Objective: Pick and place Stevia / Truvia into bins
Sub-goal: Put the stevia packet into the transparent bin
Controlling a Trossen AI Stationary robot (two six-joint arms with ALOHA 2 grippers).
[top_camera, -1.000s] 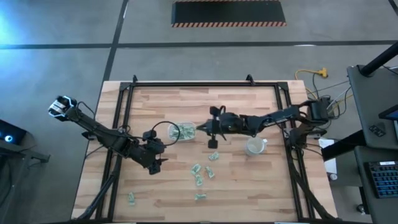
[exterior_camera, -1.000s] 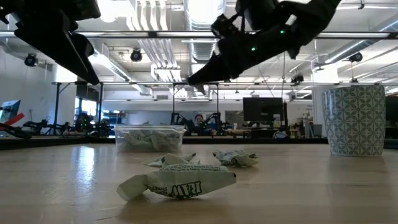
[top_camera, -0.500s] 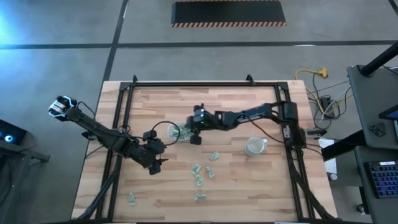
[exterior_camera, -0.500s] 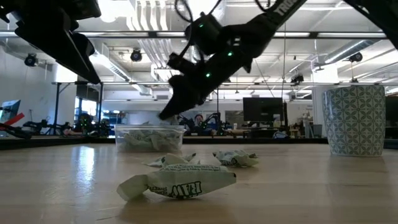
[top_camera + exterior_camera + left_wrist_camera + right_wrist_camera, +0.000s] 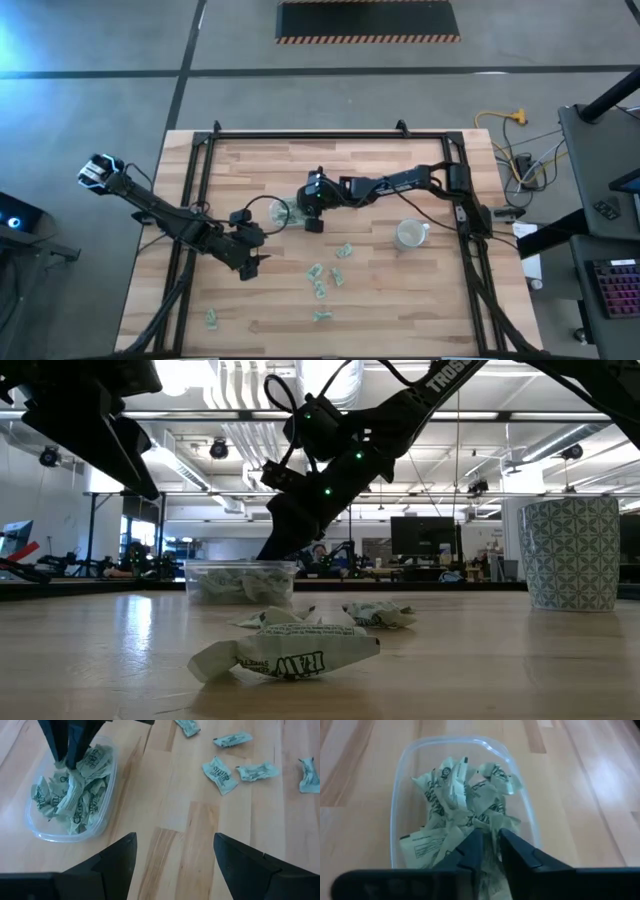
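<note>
Nearest the low camera, one crumpled green-and-white sweetener packet (image 5: 285,651) lies on the wooden worktop (image 5: 400,290), with further loose packets (image 5: 320,283) scattered behind it. Beyond these, the clear tub (image 5: 405,765) holds a heap of packets (image 5: 75,790), and the right end effector (image 5: 488,842) reaches down into it, fingers only narrowly parted with a packet in the gap. The left end effector (image 5: 172,855) hovers near the tub, spread wide and empty, while a patterned cup (image 5: 572,552) stands well apart.
</note>
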